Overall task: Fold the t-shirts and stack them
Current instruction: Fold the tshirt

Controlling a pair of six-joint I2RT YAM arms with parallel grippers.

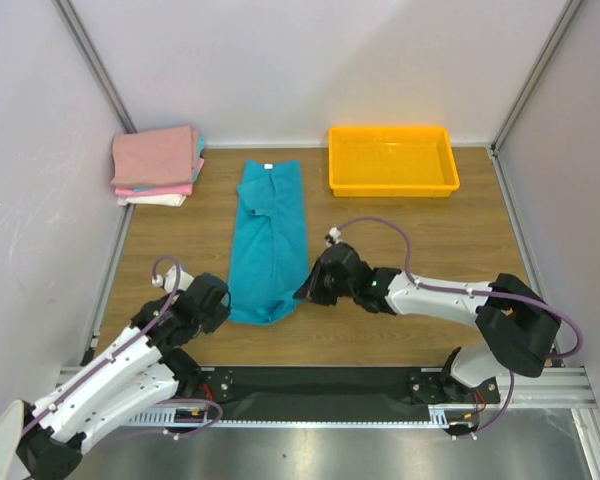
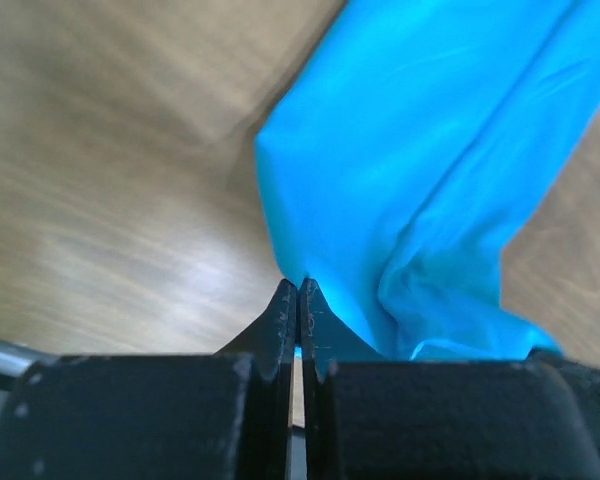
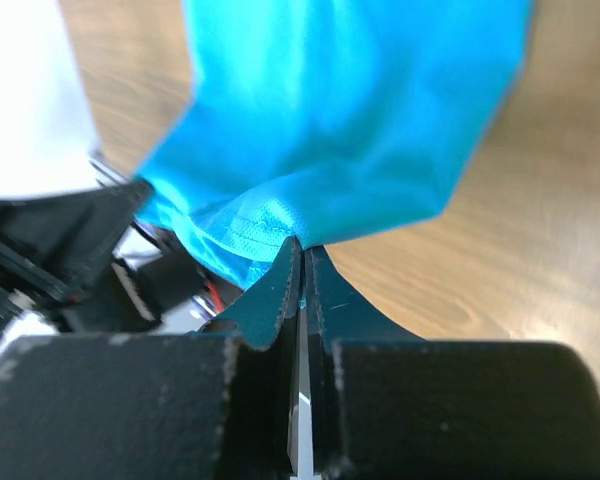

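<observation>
- Overview from above: the teal t-shirt (image 1: 268, 240) lies folded into a long strip in the middle of the table (image 1: 430, 240), with its collar at the far end. The left gripper (image 1: 226, 306) sits at the shirt's near left corner and the right gripper (image 1: 302, 291) at its near right corner. Only this view shows me the stack of folded tees (image 1: 157, 165), pink over white, in the far left corner. It also shows the yellow tray (image 1: 392, 190) at far right, only a narrow gap from the shirt.
- Left wrist: this close-up settles what I can't read from above. The left gripper (image 2: 297, 292) has its jaws pressed together, with a sliver of the teal t-shirt (image 2: 410, 170) pinched between them.
- Right wrist: the right gripper (image 3: 302, 250) is likewise clamped tight on the hem of the teal t-shirt (image 3: 340, 110), and the cloth bunches just beyond the tips.
</observation>
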